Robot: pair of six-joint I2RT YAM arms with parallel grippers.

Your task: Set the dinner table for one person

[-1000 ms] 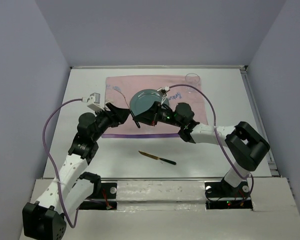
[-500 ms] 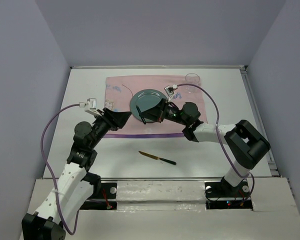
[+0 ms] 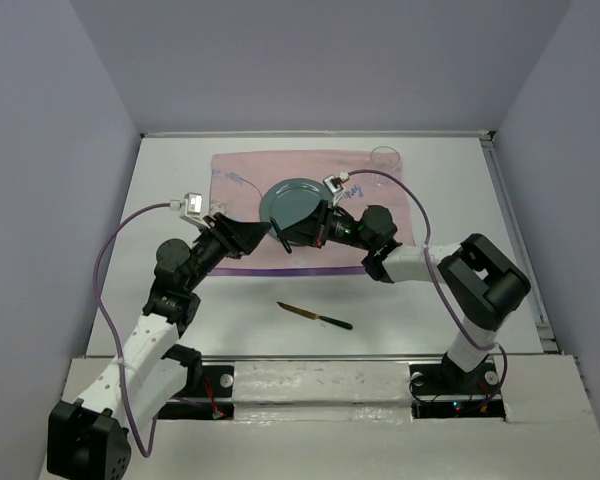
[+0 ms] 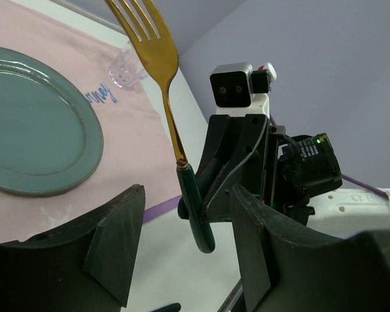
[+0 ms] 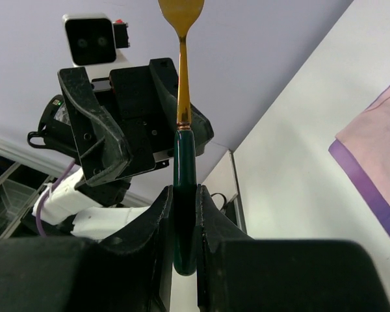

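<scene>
You have the right gripper (image 5: 184, 214) clenched on the dark green handle of the fork (image 5: 184, 140), and over the last second it has carried that fork from the near edge of the pink cloth (image 3: 240, 175) up towards the near rim of the plate (image 3: 283, 195). Your left gripper (image 4: 187, 195) drew back a little half a second ago and has now come forward again. Its jaws stand wide and released, one either side of the handle in its own wrist view, and as far as you can see they are not touching it. The two grippers face each other above the cloth, so this reads as a handover being lined up rather than a placement. The fork is not yet on the white surface (image 3: 170, 175), which lies under everything: the cloth sits at its far middle with the plate on it, the glass (image 3: 385, 156) is at the cloth's far right corner, and the knife (image 3: 315, 317) lies alone on bare white near the arms. Close the left only once the handle sits squarely between its fingers, or the fork may tip
</scene>
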